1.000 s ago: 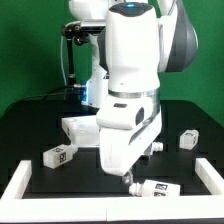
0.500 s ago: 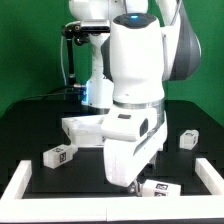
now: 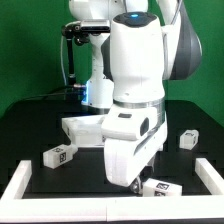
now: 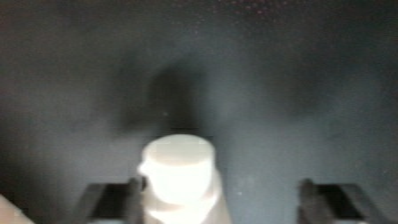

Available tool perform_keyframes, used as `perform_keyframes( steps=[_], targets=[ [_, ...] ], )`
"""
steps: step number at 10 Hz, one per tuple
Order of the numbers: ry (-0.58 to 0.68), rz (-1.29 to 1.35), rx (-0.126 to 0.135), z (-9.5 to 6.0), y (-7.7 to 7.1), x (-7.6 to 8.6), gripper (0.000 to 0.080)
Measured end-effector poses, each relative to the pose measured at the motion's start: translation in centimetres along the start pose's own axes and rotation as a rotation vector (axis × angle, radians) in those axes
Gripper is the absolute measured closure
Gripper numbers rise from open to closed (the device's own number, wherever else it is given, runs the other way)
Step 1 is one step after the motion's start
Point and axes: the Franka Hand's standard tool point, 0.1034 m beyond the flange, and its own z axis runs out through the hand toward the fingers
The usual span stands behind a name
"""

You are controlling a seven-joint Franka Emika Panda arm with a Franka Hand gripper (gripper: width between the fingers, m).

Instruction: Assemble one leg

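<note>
leg [image 3: 163,188] lies flat on the tabletop [image 3: 40,125], close to the edge nearest the exterior camera, toward that edge's corner on the exterior view's right. its tagged end pokes out from under the arm [image 3: 135,70], the other end is hidden by it. wrist view: the leg's rounded white body sits between the fingers [image 4: 111,198], nearer one than the other with a clear gap on the far side, so the end effector [image 4: 217,198] is spread wide and straddling, not clamped. change: a second ago the wrist was higher and stood just beside the leg's end; half a second ago it had dropped over the leg, and the arm hasn't moved since. descent looks done, arm parked at grasp height. my read: approach step finished, closing has begun. leg is off-centre in the opening, so expect it to get shoved or roll a bit as the fingers close: round body, smooth surface. carrying it over and fitting it is all still ahead. further out: second leg [image 3: 58,155] toward the edge on the exterior view's left, third leg [image 3: 188,138] toward the right edge, both well apart from the grasp. flat white part [image 3: 82,127] behind the arm mid-tabletop, mostly hidden. white rail [image 3: 20,185] runs along the near corners.
</note>
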Motion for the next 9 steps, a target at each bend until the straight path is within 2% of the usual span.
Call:
perform_keyframes(
  steps=[1, 2, 3, 5, 6, 7, 9],
  targets=[
    [0.000, 0.000, 0.000, 0.0, 0.0, 0.0, 0.0638],
    [0.003, 0.000, -0.005, -0.2, 0.1, 0.1, 0.0638],
    [0.003, 0.000, -0.006, -0.3, 0.2, 0.1, 0.0770],
    [0.004, 0.023, -0.013, -0.4, -0.1, 0.0, 0.0792],
    [-0.001, 0.049, -0.011, -0.5, -1.3, -0.6, 0.0797],
    [-0.008, 0.052, -0.004, -0.7, -1.8, -1.2, 0.0797],
    [-0.009, 0.055, -0.004, -0.8, -1.9, -1.4, 0.0798]
  ],
)
